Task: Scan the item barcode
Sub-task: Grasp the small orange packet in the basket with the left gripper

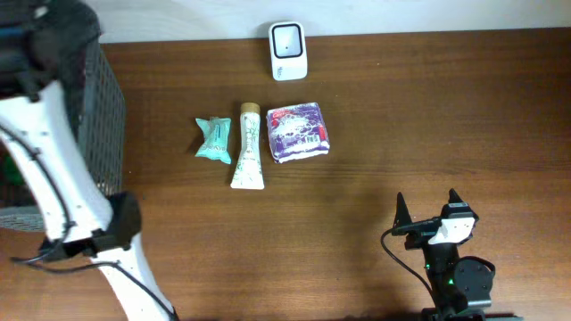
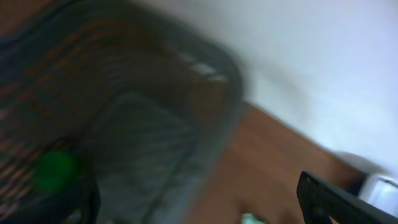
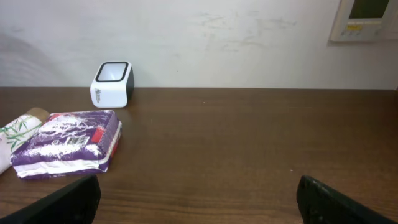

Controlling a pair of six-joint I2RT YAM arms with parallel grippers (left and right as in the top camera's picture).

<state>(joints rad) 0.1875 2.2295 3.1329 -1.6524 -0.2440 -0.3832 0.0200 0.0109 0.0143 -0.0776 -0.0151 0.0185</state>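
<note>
Three items lie in a row on the brown table: a teal packet, a white tube with a tan cap and a purple tissue pack, whose barcode label faces the right wrist camera. The white barcode scanner stands behind them by the wall. My left gripper hangs open and empty over the black mesh basket; that view is blurred. At the near right, my right gripper is open and empty, well away from the items.
The mesh basket stands at the table's left end with something green inside. My white left arm crosses the near left corner. Bare wood lies between the items and the right gripper.
</note>
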